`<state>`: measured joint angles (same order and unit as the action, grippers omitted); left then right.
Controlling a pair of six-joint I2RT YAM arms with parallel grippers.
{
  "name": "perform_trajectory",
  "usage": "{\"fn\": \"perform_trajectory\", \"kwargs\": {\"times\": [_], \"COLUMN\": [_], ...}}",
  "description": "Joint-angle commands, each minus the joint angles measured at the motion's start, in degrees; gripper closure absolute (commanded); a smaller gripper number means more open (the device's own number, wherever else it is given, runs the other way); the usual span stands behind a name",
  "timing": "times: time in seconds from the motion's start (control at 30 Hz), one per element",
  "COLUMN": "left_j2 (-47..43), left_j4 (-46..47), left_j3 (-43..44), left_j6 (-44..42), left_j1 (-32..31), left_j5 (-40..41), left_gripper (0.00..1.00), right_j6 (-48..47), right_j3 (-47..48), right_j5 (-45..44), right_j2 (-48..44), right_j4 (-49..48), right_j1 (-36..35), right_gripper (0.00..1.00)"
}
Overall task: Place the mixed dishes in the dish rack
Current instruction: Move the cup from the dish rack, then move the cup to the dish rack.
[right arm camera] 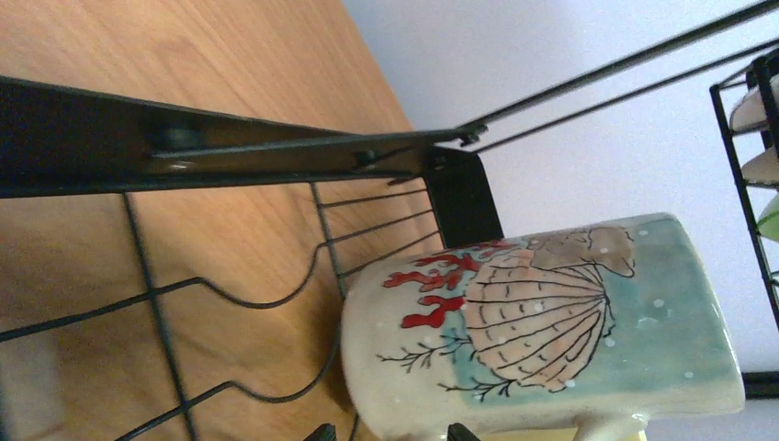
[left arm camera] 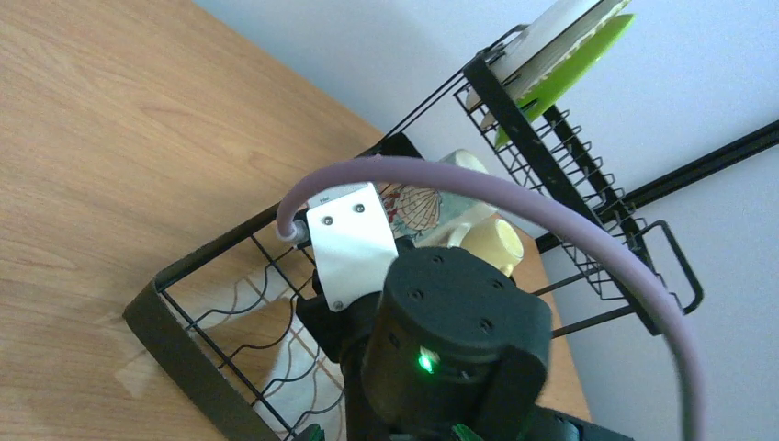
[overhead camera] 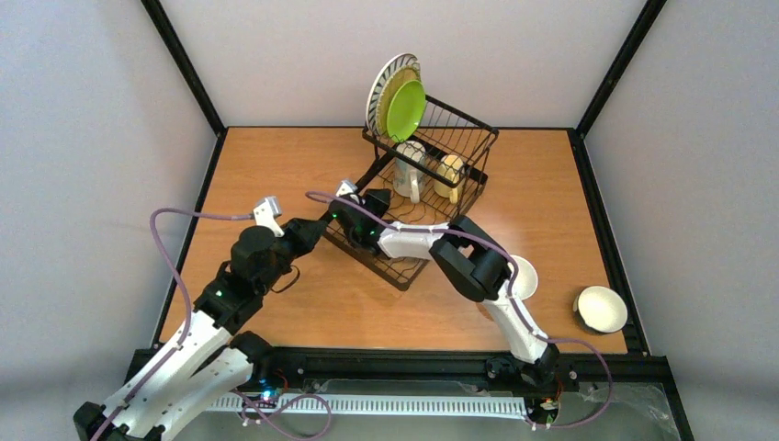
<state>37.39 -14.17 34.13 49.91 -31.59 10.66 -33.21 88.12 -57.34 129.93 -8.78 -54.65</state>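
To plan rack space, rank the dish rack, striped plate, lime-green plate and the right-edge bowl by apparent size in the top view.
1. dish rack.
2. striped plate, partly behind the green one.
3. lime-green plate and bowl look alike; the plate stands tilted, so unranked.

You are looking at a wooden counter (overhead camera: 276,175) with a warm orange-brown grain, closed in on the left, far and right sides by plain pale-grey walls (overhead camera: 83,138). Black frame posts (overhead camera: 182,64) slant up from its two far corners, and a black rail (overhead camera: 395,360) runs along its near edge with a white slotted strip (overhead camera: 395,404) just below it. The light you get is soft and even, throwing only faint shadows on the wood and a dull sheen where the wrist views catch the surface.
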Motion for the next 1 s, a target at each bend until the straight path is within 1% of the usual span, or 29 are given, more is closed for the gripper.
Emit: {"fn": "perform_trajectory", "kwargs": {"times": [0.0,0.27,0.33,0.43,0.67,0.97], "left_j2": [-1.90,-2.29,-2.54,-2.91,-2.78,-1.28], "left_j4": [-2.64,-2.51,-2.50,-2.61,-2.00,-1.35], "left_j3": [-0.03,-0.03,-0.24,-0.38,-0.46,-0.61], "left_j6": [0.43,0.74,0.85,0.89,0.98,0.55], "left_j1": [-0.40,-0.40,-0.40,-0.40,-0.40,-0.40], "left_j5": [-0.91,-1.76,-1.78,-1.65,-1.80,-1.78], "left_gripper": [0.23,0.23,0.22,0.22,0.22,0.22], "right_j6": [1.03,6.44,9.49,10.44,3.84,6.40], "right_j3": [3.01,3.02,3.59,3.25,3.47,8.17], "right_j5": [-3.99,-7.31,-7.01,-6.59,-4.42,-2.90], "right_j2": [2.01,1.84,2.08,2.16,2.64,4.96], "right_j4": [2.04,5.78,8.50,8.67,1.92,4.68], "right_j1": [2.74,4.84,5.67,6.67,8.55,11.39], "right_gripper": [0.31,0.31,0.30,0.30,0.30,0.30]}}
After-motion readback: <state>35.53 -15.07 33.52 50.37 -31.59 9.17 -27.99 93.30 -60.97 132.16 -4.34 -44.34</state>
